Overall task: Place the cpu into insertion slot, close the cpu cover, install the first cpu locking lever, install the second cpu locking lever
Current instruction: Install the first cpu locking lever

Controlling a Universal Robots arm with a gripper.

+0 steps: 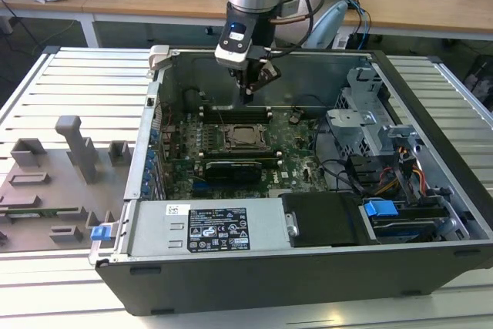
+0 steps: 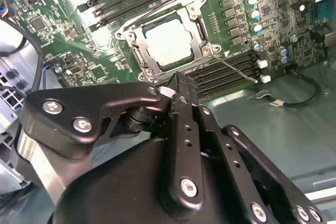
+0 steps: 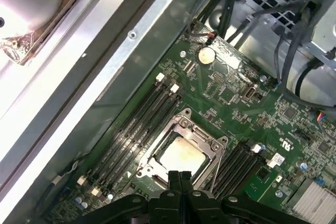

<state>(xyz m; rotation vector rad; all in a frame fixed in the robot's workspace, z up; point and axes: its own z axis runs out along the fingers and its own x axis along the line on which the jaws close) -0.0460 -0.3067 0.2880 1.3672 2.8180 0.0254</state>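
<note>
The cpu [image 1: 245, 137] lies flat in the insertion slot [image 1: 228, 144] on the green motherboard, its silver top facing up. It shows in both wrist views [image 2: 169, 43] [image 3: 181, 157]. The cpu cover [image 2: 140, 61] [image 3: 201, 136] lies down around the chip, which shows through its window. A thin wire lever [image 2: 237, 70] slants out from one corner of the socket. Another lever [image 2: 157, 10] runs along the socket's edge by the memory slots. My gripper [image 1: 248, 92] [image 2: 176, 81] [image 3: 179, 174] hangs shut above the socket's far side, holding nothing.
The socket sits deep in an open computer case [image 1: 431, 152]. Black memory slots [image 2: 231, 69] flank it on both sides. A silver-grey power supply [image 1: 208, 229] lies at the near wall. A drive cage with cables [image 1: 370, 129] stands on the exterior view's right. Grey fixtures [image 1: 77, 144] stand outside the case.
</note>
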